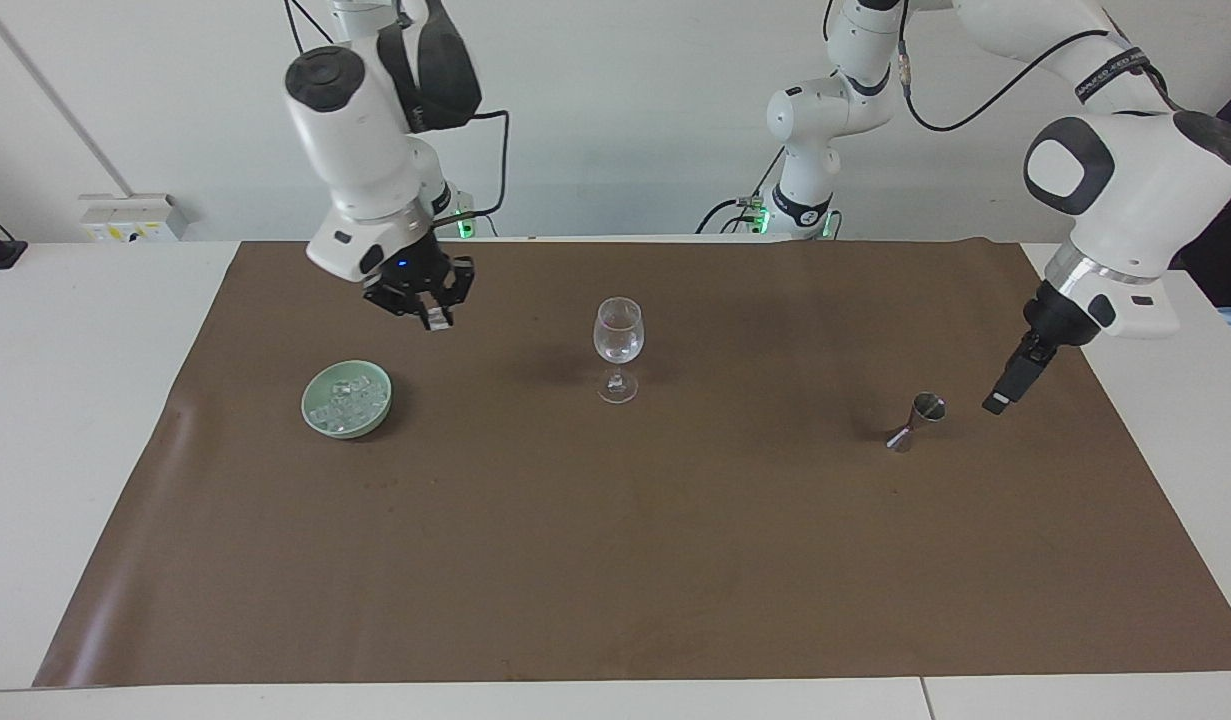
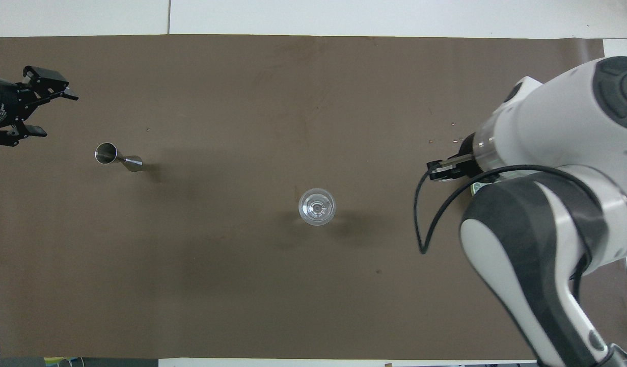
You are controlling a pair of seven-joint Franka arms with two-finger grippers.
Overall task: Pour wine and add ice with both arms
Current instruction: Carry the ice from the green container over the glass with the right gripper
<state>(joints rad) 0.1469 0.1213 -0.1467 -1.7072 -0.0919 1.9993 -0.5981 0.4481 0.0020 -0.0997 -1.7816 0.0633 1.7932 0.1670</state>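
Observation:
A clear wine glass [image 1: 617, 340] [image 2: 317, 206] stands upright mid-mat. Its bowl looks clear, and wine is out of view. The ice [image 1: 351, 398] lies heaped in a pale green dish [image 1: 315, 410] toward the right arm's end. My right gripper [image 1: 435, 316] [image 2: 435, 171] hangs in the air over bare mat between dish and glass, shut on one small clear ice cube. In the overhead view the right arm hides nearly all of the dish. My left gripper [image 1: 997, 398] [image 2: 53, 114] is raised and open, holding nothing, beside the steel jigger [image 1: 920, 415] [image 2: 112, 155].
A brown mat [image 1: 615, 560] covers most of the white table. The jigger stands upright toward the left arm's end. A few tiny specks [image 2: 461, 138] dot the mat near the dish.

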